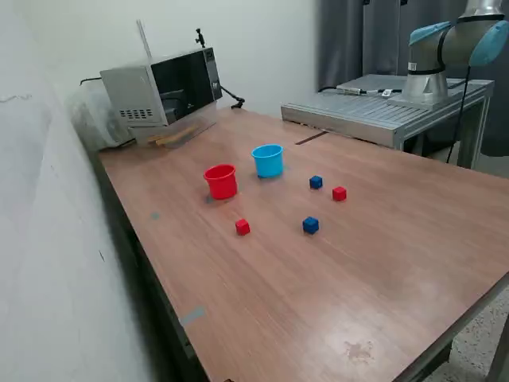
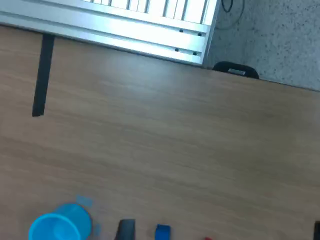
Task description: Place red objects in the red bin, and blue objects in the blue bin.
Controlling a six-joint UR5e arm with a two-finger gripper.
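Exterior view: a red cup [image 1: 221,181] and a light blue cup [image 1: 268,160] stand side by side on the wooden table [image 1: 382,263]. Four cubes lie loose nearby: blue [image 1: 316,182] and red [image 1: 339,193] farther back, red [image 1: 242,227] and blue [image 1: 310,225] nearer the camera. The arm [image 1: 445,48] sits well apart; no cube is sorted yet.

Wrist view: the blue cup [image 2: 60,226] and one blue cube [image 2: 162,232] edge the frame. Two dark fingertips show, wide apart, so the pincer is open. A good first pick likely needs centring over one cube, clear of its neighbour.
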